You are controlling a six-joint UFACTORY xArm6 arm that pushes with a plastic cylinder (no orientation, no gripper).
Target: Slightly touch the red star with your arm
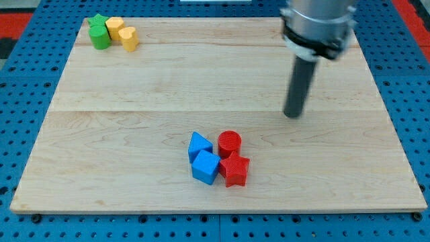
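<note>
The red star lies on the wooden board near the view's bottom centre. It touches a red cylinder just above it and a blue cube on its left. A second blue block, wedge-like, sits above the cube. My tip moves low over the board up and to the right of this cluster, well apart from the red star.
At the board's top left corner stand a green star, a green cylinder and two yellow blocks, close together. The board lies on a blue pegboard surface.
</note>
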